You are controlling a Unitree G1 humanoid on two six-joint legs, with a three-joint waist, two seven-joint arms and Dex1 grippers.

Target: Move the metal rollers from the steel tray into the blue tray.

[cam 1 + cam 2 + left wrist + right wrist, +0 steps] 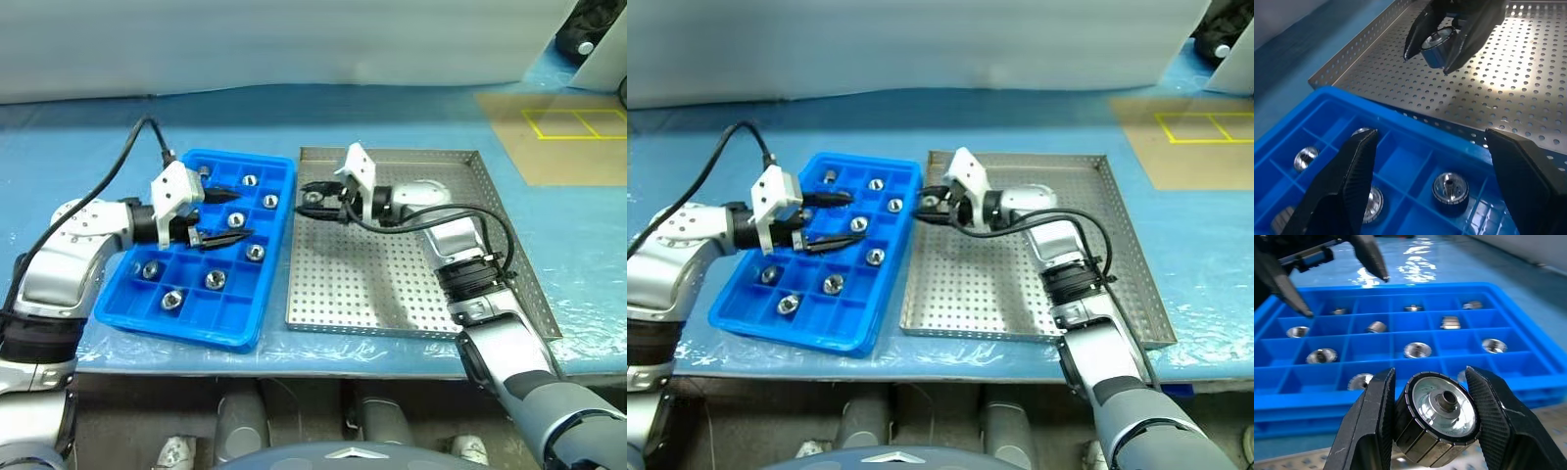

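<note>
Pinching a metal roller [1437,423] between its fingers, the right gripper [315,199] sits over the steel tray's [392,284] left edge, just beside the blue tray [211,328]. Left gripper [223,217] hangs over the blue tray with its fingers spread, nothing in them. Several more rollers [213,280] sit in separate compartments on the bench.

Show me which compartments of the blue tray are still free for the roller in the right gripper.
The bright blue plastic compartment tray has bare cells along its right-hand column nearest the perforated steel tray, between the shiny metal rollers there, plus some at the near end. The middle is crowded: the open left gripper hovers there. The right gripper holds its roller over the steel tray's left edge.
</note>
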